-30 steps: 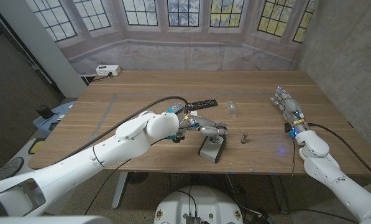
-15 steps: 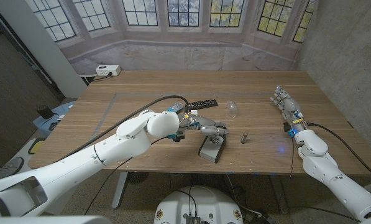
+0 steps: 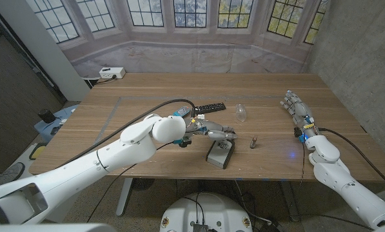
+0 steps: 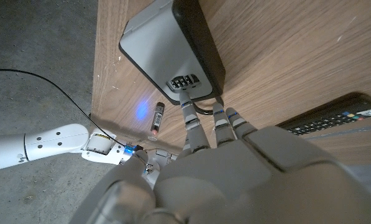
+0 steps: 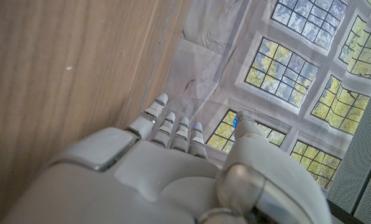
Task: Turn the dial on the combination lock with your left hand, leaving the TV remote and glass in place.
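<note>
The combination lock (image 3: 219, 153) is a grey box with black sides, lying near the table's front edge. In the left wrist view its row of dials (image 4: 184, 82) sits at the end nearest my left hand (image 4: 235, 155), and my outstretched fingertips (image 4: 187, 106) touch that end just beside the dials. In the head view my left hand (image 3: 211, 132) reaches over the lock's far end and holds nothing. The black TV remote (image 3: 208, 107) lies just behind the hand, and the clear glass (image 3: 242, 113) lies to the remote's right. My right hand (image 3: 296, 108) waits at the table's right with fingers extended, holding nothing.
A small dark cylinder (image 3: 253, 141) stands on the table to the right of the lock, also seen as the cylinder (image 4: 156, 118) near the edge. A white power strip (image 3: 111, 73) sits at the back left corner. A black cable (image 3: 160, 106) arcs over my left arm.
</note>
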